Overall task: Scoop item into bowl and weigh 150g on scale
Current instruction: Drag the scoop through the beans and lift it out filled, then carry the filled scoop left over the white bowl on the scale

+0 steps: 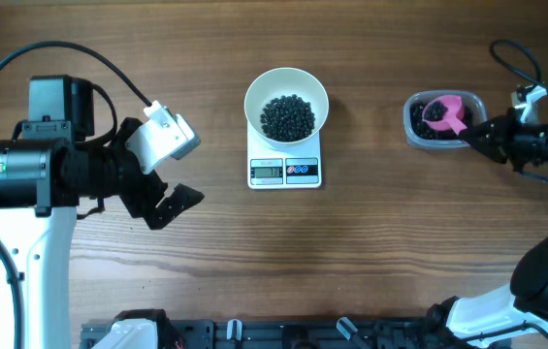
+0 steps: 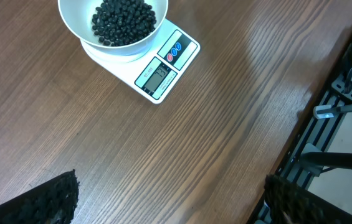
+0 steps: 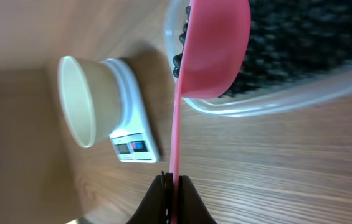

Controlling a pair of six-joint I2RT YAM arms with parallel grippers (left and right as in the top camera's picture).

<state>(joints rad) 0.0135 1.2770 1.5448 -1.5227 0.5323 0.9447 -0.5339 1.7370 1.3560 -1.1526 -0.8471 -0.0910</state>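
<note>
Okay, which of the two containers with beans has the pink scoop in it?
The clear plastic tub at the right, not the white bowl on the scale.

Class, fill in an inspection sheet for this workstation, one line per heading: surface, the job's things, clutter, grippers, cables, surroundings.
Surface: brown wooden table, no spills seen.
Job's things: white bowl sits on the scale and holds black beans. More beans lie in the clear tub, with the pink scoop dipping into it. The scale's display is too small to read.
Clutter: nothing seen.
Grippers: left gripper is open and empty, well clear of the scale. The right gripper is shut on the scoop's handle.
Cables: black cable arches over the left arm. Another cable loops by the right arm.
Surroundings: black rail runs along the near table edge.
</note>
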